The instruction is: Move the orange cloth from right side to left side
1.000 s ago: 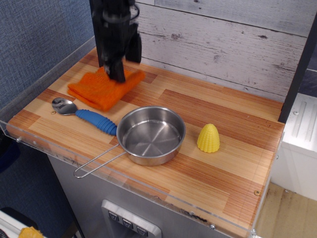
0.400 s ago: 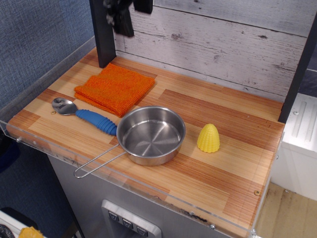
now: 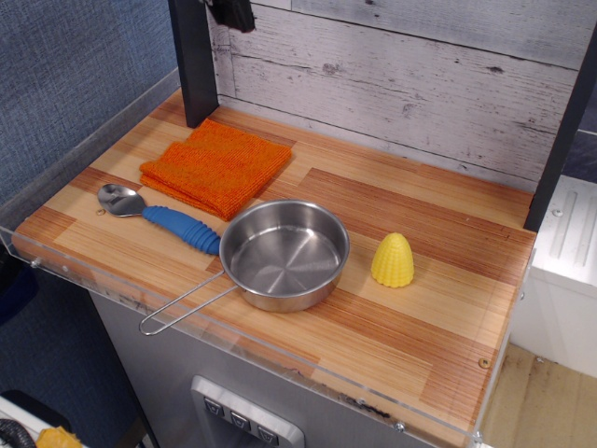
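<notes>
the cloth (image 3: 216, 164) lies flat at the table's (image 3: 420, 308) left rear, beside the spoon (image 3: 159, 213) and pan (image 3: 283, 254). only the gripper (image 3: 233, 13) tip shows at the top edge; fingers' state cannot be told. best to retreat straight up, clear of the cloth. no readable writing anywhere.

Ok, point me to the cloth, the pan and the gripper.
cloth (image 3: 217, 165), the only camera view, middle of its folded top.
pan (image 3: 280, 264), same view, bare bottom of the bowl.
gripper (image 3: 233, 13), same view, dark tip at the top edge; rest is cut off.
</notes>
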{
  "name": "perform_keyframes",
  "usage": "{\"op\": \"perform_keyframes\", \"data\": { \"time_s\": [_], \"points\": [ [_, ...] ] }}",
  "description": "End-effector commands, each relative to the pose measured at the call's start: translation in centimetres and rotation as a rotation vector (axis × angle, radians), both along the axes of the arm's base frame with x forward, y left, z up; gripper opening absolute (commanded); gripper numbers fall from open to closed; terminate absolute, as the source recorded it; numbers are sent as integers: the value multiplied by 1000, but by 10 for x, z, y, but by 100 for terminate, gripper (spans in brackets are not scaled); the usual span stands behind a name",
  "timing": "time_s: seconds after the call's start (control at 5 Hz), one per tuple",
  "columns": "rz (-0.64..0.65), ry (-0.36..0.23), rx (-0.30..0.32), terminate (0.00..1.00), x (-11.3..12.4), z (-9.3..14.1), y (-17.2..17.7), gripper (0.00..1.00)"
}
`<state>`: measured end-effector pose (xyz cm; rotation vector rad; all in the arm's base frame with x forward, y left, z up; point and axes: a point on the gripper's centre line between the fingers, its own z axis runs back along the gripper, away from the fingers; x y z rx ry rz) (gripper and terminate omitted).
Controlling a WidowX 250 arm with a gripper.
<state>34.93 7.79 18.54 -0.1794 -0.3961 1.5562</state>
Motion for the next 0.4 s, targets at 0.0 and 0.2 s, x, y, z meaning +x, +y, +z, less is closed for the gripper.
{"op": "perform_keyframes", "data": {
  "time_s": [0.0, 0.2],
  "points": [
    [4, -37, 9, 0, -8, 14, 0, 100],
    [4, -37, 9, 100, -8, 14, 0, 100]
  ]
}}
